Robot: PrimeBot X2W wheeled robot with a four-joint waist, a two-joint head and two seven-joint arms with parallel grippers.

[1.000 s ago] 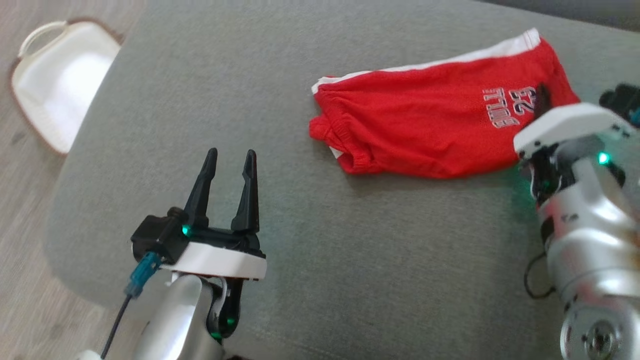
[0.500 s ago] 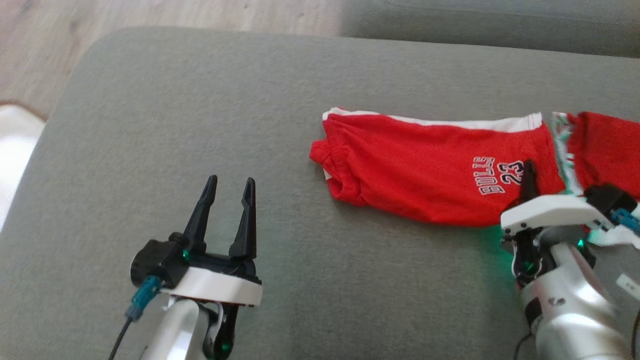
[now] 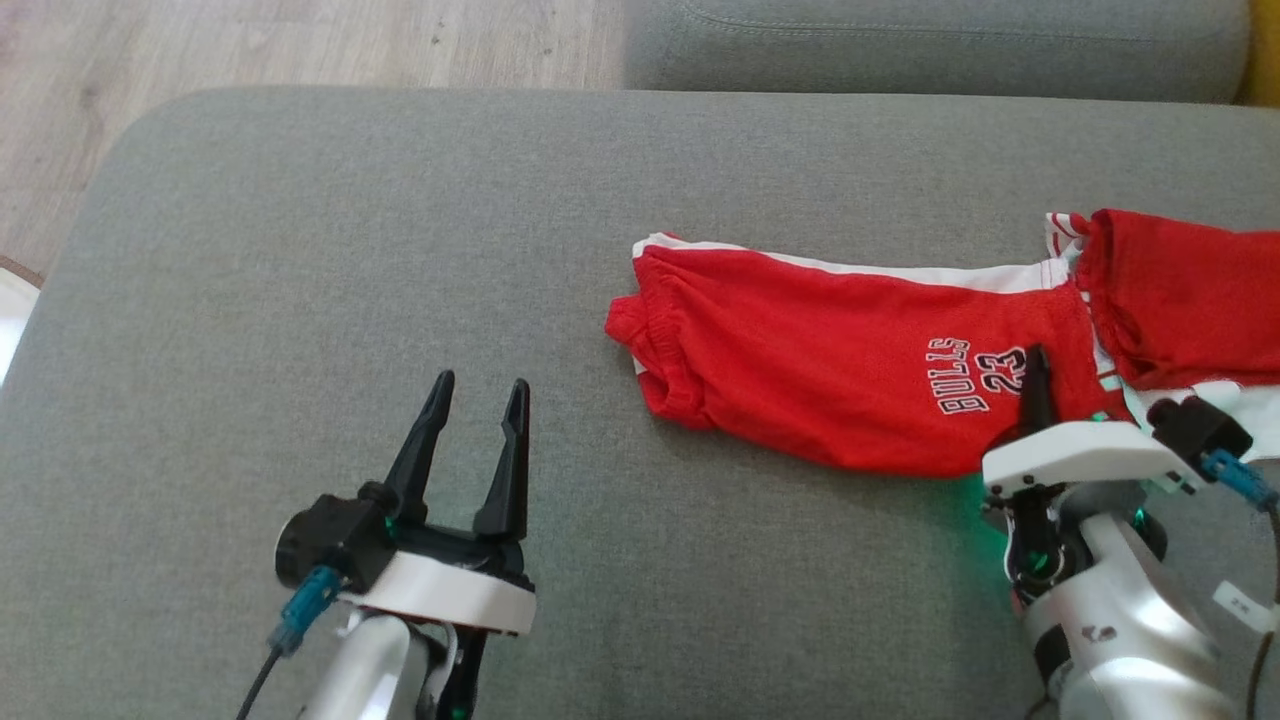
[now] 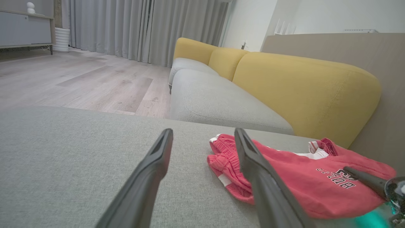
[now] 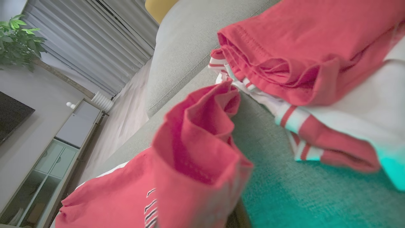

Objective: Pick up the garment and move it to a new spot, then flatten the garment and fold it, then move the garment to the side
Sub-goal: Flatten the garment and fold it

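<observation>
The head camera has swung round in the last second, so most of the apparent shift is the view's and not the things' own. What holds steady is the grip: the right tool (image 3: 1035,385) stays clamped together on the near hem of the garment (image 3: 830,370), just beside its "BULLS 23" print (image 3: 975,375). Its wrist view shows a raised fold of red cloth (image 5: 190,152) bunched right in front of the lens. The garment lies folded into a long strip on the grey cushion (image 3: 350,230), in the same shape as before. Its far end now sits just beside a second red-and-white garment (image 3: 1180,290), which has come into sight at the right. Whether the strip has really slid across the cushion is hard to tell, given the camera's turn. The left tool (image 3: 480,385) still hovers with its fingers apart over bare cushion, well apart from the cloth and holding nothing. Judging from this, folding looks done and the last step — carrying the garment to the side — is under way, or close to its end beside the other piece.
</observation>
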